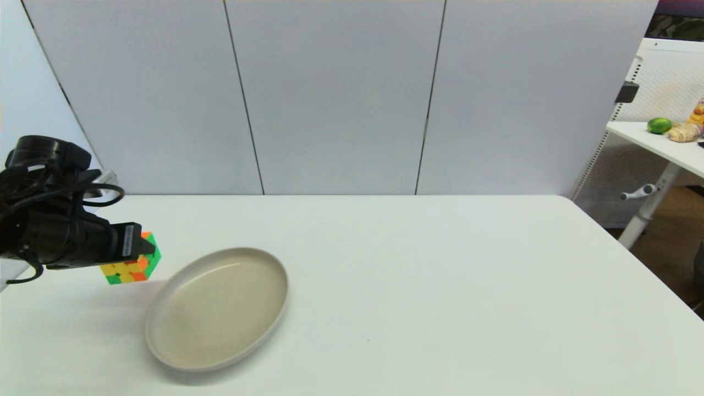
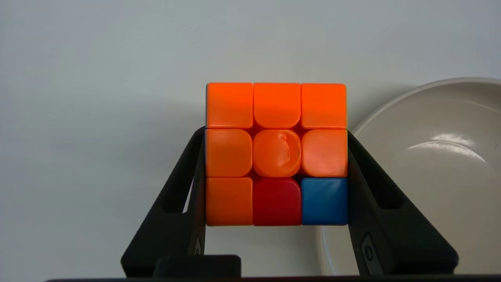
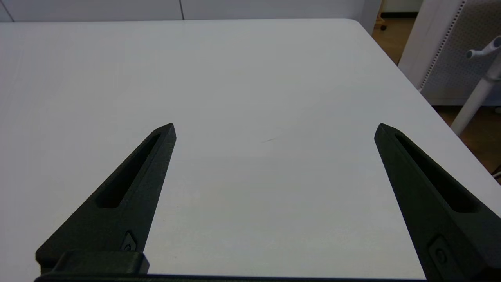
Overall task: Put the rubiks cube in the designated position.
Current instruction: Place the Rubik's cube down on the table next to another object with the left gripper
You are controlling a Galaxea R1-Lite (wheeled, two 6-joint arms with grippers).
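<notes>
The rubiks cube [image 1: 133, 264] hangs above the white table at the far left, just left of the beige plate [image 1: 217, 308]. My left gripper [image 1: 137, 250] is shut on it. In the left wrist view the cube [image 2: 276, 153] shows a mostly orange face with one red and one blue square, clamped on both sides between the two black fingers [image 2: 184, 203]. Its shadow falls on the tabletop below. The designated position carries no marking that I can see. My right gripper [image 3: 274, 131] is open over bare tabletop, out of the head view.
The plate's rim [image 2: 391, 102] lies close beside the held cube. A second white table [image 1: 665, 140] with a lime [image 1: 659, 125] and other food stands at the far right. Grey wall panels close off the table's back edge.
</notes>
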